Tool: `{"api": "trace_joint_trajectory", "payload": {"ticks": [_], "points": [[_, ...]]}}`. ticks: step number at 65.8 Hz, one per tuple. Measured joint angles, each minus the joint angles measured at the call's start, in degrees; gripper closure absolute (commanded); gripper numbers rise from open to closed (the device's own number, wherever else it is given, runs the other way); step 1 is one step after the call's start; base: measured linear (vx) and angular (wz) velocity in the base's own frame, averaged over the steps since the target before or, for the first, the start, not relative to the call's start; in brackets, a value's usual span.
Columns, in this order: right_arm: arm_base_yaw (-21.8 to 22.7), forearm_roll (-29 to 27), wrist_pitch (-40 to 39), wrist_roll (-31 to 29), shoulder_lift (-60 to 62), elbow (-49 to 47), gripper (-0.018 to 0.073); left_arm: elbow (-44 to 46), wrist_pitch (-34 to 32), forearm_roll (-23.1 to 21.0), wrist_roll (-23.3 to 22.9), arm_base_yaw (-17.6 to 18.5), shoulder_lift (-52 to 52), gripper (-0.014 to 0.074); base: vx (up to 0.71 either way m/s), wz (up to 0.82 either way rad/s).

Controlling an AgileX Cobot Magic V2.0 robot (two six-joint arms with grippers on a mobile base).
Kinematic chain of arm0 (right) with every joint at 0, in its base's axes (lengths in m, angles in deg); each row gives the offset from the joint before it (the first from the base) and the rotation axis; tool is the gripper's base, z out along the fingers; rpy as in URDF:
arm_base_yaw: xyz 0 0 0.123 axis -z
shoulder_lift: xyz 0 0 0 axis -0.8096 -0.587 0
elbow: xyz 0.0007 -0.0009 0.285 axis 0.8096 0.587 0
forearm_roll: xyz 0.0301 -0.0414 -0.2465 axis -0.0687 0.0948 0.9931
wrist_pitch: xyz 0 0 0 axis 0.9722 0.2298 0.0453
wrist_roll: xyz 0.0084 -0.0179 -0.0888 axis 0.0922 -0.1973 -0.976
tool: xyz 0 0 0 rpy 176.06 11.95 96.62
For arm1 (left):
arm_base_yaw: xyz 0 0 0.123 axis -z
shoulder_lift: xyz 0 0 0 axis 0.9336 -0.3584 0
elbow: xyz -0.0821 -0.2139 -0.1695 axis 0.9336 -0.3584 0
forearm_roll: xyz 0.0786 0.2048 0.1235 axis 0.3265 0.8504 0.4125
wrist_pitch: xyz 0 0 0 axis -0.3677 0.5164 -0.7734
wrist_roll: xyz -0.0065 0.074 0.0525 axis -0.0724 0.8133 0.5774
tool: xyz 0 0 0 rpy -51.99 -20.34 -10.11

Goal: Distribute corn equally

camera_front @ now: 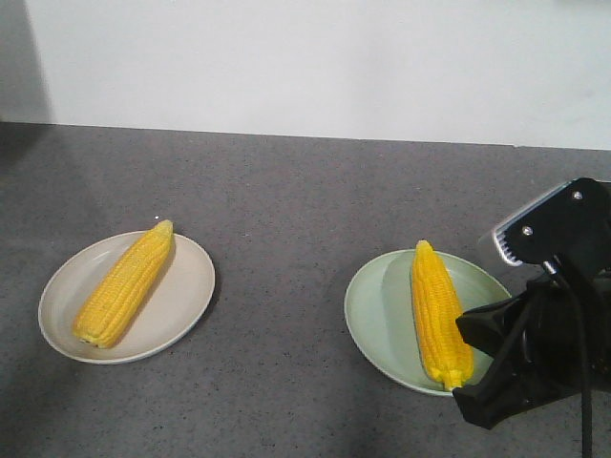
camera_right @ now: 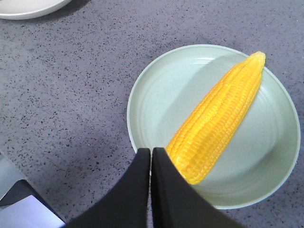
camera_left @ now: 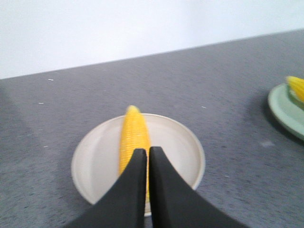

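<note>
1. Worktop [camera_front: 305, 191]: dark grey speckled surface, carrying two plates well apart
2. Beige plate [camera_front: 181, 296]: lay to the left of the green plate; held one corn cob [camera_front: 126, 284], lying diagonally with its pale tip pointing away from the camera
3. Green plate [camera_front: 377, 305]: held a second corn cob [camera_front: 439, 313], tip pointing away, butt end at the near rim
4. Left tool [camera_left: 148, 156]: jaws pressed together, holding nothing, hovering short of the near side of the beige plate, well left of the green plate
5. Right tool [camera_right: 151, 159]: jaws pressed together, empty, just beside the butt of the cob on the green plate
6. Progress, as judged: one cob per plate, so the sharing-out looked complete; no loose cob was visible on the worktop, and only withdrawal of the arms seemed left
</note>
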Motion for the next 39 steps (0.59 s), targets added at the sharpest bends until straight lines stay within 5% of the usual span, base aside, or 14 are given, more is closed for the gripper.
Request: {"api": "trace_joint_trajectory", "payload": {"ticks": [18, 39], "points": [[0.0, -0.1, 0.4, 0.0, 0.0, 0.0, 0.0567, -15.8, -8.0, -1.2, 0.2, -10.1, 15.2, 0.0604, 0.0, 0.0], [0.0, -0.1, 0.9, 0.0, 0.0, 0.0, 0.0567, -25.9, -11.7, -1.6, 0.2, -14.2, 23.2, 0.0604, 0.0, 0.0]]}}
